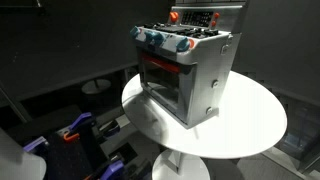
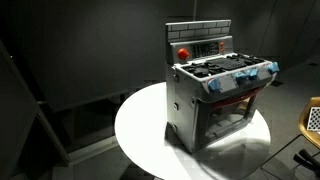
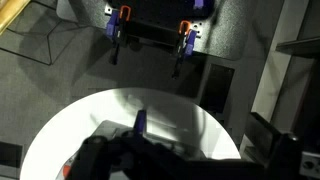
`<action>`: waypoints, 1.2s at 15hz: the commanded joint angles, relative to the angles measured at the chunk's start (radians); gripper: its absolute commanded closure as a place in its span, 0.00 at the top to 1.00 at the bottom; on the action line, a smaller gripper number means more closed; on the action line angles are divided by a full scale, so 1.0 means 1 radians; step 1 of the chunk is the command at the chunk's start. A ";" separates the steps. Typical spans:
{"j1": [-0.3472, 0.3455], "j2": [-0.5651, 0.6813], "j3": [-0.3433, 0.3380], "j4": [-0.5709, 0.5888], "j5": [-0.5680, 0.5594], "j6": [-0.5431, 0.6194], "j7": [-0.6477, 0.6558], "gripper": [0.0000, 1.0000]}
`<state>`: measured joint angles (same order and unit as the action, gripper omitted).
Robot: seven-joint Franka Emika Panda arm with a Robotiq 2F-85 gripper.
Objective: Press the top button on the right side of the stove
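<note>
The stove (image 1: 185, 70) is a small silver box with blue-and-red knobs along its front edge, a dark oven window and a grey back panel. It stands upright on a round white table (image 1: 255, 135) in both exterior views (image 2: 220, 95). A round red button (image 2: 183, 54) sits on the back panel. Part of the arm shows at the lower left edge of one exterior view; the gripper does not show in either. The wrist view looks down on the white table (image 3: 90, 115) from high above. A dark mass with a blue part (image 3: 140, 122) fills its bottom edge. I cannot make out the fingers there.
Orange-and-blue clamps (image 3: 120, 18) sit on a dark frame beyond the table, and similar ones show low in an exterior view (image 1: 75, 130). The floor around is dark. The table rim (image 2: 140, 135) lies bare beside the stove.
</note>
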<state>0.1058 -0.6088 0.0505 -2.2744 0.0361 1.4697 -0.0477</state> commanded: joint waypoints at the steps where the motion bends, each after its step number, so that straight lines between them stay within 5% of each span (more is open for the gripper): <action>1: -0.007 0.000 0.005 0.003 0.002 -0.003 -0.003 1.00; 9: -0.020 0.029 0.006 0.039 0.004 0.036 0.029 1.00; 18: -0.057 0.151 0.000 0.131 0.001 0.231 0.091 1.00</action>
<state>0.0695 -0.5224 0.0503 -2.2079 0.0361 1.6621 0.0102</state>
